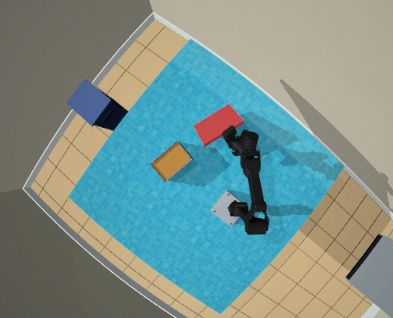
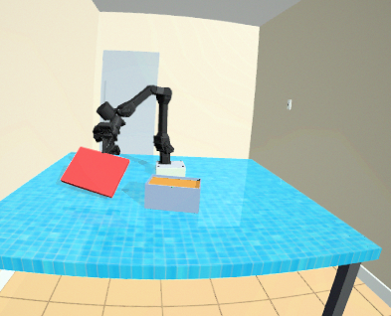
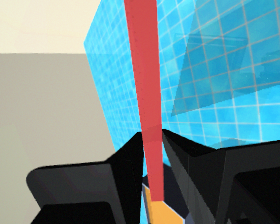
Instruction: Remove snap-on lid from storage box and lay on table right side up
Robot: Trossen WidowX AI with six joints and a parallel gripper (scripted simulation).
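Observation:
The red lid [image 1: 218, 125] [image 2: 96, 171] [image 3: 143, 60] is off the box and tilted steeply, seen nearly edge-on in the wrist view. It appears raised off the table; whether its lowest corner touches is unclear. My gripper [image 1: 228, 135] [image 3: 151, 134] is shut on the lid's edge, with one black finger on each side. In the exterior view the lid's top edge partly hides the fingertips. The storage box [image 1: 171, 161] [image 2: 172, 197] [image 3: 161, 211] stands upright and open on the blue table [image 1: 134, 200] [image 2: 283, 234], with grey walls and an orange inside. The lid is beside the box, apart from it.
The arm's pale base [image 1: 225, 207] [image 2: 170, 170] stands on the table behind the box in the exterior view. A blue cabinet [image 1: 90, 102] stands past the table's edge, and a grey piece of furniture [image 1: 384, 272] is at the lower right of the top view.

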